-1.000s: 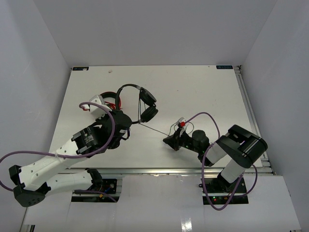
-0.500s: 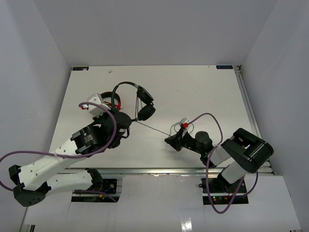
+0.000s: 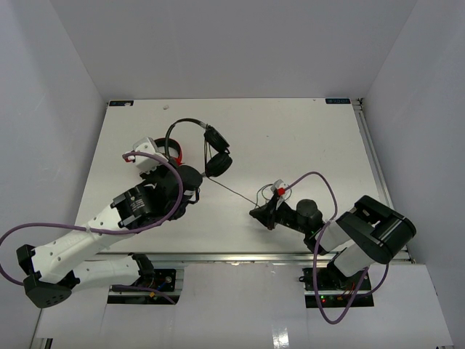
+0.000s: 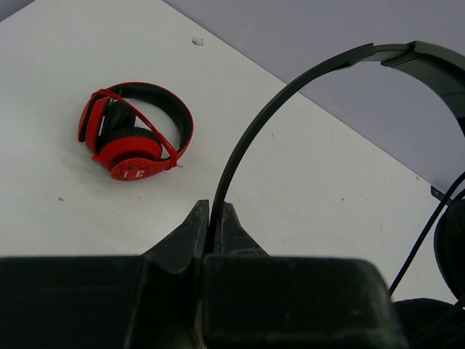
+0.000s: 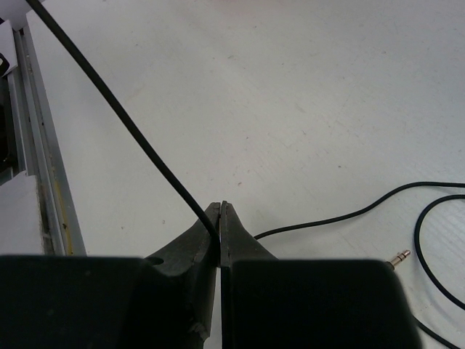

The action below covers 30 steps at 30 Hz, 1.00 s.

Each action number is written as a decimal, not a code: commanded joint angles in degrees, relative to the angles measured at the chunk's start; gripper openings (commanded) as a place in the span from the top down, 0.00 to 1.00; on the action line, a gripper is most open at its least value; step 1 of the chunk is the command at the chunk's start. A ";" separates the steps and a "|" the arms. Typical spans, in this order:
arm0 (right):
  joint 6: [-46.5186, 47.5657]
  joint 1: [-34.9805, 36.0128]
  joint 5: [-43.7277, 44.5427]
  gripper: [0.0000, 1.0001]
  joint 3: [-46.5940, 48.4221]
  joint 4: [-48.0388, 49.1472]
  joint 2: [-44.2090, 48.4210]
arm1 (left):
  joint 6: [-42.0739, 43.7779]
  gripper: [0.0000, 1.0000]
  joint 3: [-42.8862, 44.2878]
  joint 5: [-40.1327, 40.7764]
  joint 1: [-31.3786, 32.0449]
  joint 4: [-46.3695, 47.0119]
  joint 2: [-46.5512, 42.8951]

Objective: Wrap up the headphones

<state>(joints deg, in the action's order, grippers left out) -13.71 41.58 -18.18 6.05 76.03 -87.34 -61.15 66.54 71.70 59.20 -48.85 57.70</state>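
Observation:
The black headphones (image 3: 190,125) are held up at the far left of the white table (image 3: 305,145), earcups (image 3: 217,163) hanging together. My left gripper (image 3: 180,166) is shut on the thin headband (image 4: 290,87); in the left wrist view the band runs up from between its closed fingertips (image 4: 211,211). The thin dark cable (image 3: 232,193) runs taut from the earcups to my right gripper (image 3: 256,213), which is shut on it (image 5: 220,211). The cable (image 5: 109,102) enters from the upper left. Its loose tail (image 5: 349,214) and metal plug (image 5: 398,257) lie on the table.
Red-and-black headphones (image 4: 134,131) lie on the table beyond my left gripper, mostly hidden by the arm in the top view (image 3: 177,154). A metal rail (image 3: 374,167) runs along the table's right edge. White walls enclose three sides.
My left gripper has carried the headphones farther back and to the left. My right gripper has held on to the cable, shifting slightly nearer, and the cable between them is longer.

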 commanded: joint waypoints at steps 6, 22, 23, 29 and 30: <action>1.75 -0.45 -2.16 0.92 -0.38 32.16 0.72 | -1.47 1.00 3.25 -1.84 -0.05 2.96 -2.05; -20.36 -20.69 -12.64 0.92 11.55 23.98 -0.97 | 33.34 1.00 -14.52 -46.62 -0.05 15.10 -10.15; -21.87 -22.50 -14.60 0.92 13.34 22.30 -0.76 | 34.12 1.00 -14.60 -47.43 -0.05 14.56 -9.51; -27.27 -27.09 -21.35 0.92 19.39 16.72 1.77 | 35.92 1.00 -13.25 -42.07 -0.05 11.08 -3.05; -26.08 -27.12 -21.82 0.92 20.51 11.35 3.35 | 35.65 1.00 -12.65 -40.48 -0.05 10.61 -1.83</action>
<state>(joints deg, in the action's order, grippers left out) -36.61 17.36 -37.84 22.44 75.71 -88.00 -28.91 51.39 30.38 58.96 -34.58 53.36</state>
